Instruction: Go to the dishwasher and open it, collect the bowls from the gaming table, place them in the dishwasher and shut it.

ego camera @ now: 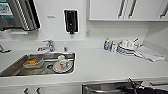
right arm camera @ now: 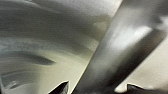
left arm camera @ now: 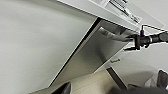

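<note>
Since the dishwasher point(left arm camera: 100, 47) door is stiff, slick steel, its bar handle point(left arm camera: 113, 35) looks the best grab, though I can't tell if the right gripper point(left arm camera: 137, 41) is clamped on.

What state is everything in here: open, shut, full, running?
dishwasher: door shut, right gripper at its bar handle.
sink: holds crockery.
tap: no running water visible.
wall cabinets: doors shut.
</note>
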